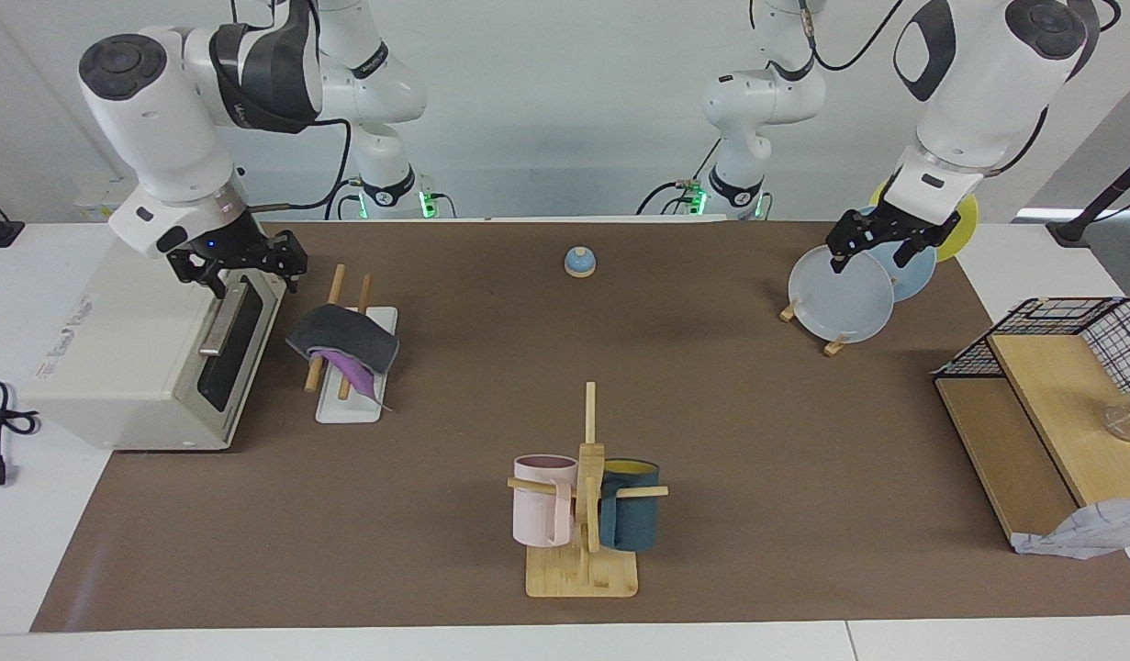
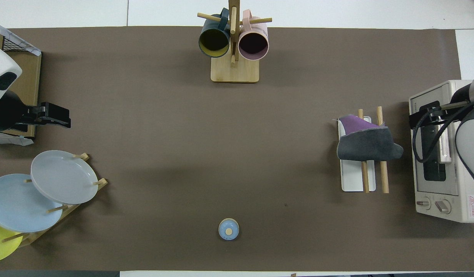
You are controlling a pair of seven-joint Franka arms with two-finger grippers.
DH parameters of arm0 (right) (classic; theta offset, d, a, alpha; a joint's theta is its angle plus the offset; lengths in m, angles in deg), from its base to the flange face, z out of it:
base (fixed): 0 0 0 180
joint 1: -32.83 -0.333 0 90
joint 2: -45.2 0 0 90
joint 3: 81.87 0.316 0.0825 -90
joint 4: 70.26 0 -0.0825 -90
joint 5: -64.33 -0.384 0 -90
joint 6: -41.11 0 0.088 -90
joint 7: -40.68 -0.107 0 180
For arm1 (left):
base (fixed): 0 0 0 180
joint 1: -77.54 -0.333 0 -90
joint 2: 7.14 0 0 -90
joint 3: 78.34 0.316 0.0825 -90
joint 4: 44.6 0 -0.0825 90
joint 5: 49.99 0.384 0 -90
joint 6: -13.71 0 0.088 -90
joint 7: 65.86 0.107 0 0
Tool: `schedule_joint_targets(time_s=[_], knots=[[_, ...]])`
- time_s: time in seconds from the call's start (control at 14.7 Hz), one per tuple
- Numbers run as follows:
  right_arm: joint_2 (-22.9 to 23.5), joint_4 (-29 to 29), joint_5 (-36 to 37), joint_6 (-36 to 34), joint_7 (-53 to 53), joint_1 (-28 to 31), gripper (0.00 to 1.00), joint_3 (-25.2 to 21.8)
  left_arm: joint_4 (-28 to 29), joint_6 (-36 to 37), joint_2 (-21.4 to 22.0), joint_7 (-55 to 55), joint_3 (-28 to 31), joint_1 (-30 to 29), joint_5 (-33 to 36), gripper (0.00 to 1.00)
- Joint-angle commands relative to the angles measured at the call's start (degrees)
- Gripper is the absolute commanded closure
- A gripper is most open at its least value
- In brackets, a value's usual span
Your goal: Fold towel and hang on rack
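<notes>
The right gripper [image 1: 243, 263] is held raised with its fingers spread apart and nothing between them, the wrist bent downward. The left gripper [image 1: 881, 243] is likewise held aloft, pointed down, with its fingers parted and empty.

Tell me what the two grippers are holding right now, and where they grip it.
Nothing. The right gripper is open over the toaster oven; the left gripper is open near the plates.
</notes>
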Motion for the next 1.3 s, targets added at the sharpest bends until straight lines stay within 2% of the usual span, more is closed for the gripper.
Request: schedule_joint_targets(time_s=[0.0,0.2,0.61,0.89,1.23], knots=[[1.74,-2.58,-0.45,-2.81,-1.69,0.94,0.00,0.31,1.22,-0.01,1.27,0.78,0.74,0.72,0.61,0.00],[2.18,-3.28,-2.99,-1.32,-3.26,1.04,0.00,0.30,1.39,-0.28,1.45,0.87,0.74,0.72,0.69,0.00],[3.67,-7.32,-0.71,-1.32,-3.62,-0.55,0.00,0.31,1.39,-0.54,1.45,0.95,0.65,0.72,0.69,0.00],[3.85,-8.20,-1.23,-2.54,-3.88,-0.81,0.00,0.31,1.40,-1.15,1.36,7.26,0.74,0.28,0.78,0.00],[4.20,-8.55,-1.58,-2.63,-5.38,-0.99,0.00,0.39,1.31,-1.07,1.36,7.46,0.83,-0.16,0.78,0.00]])
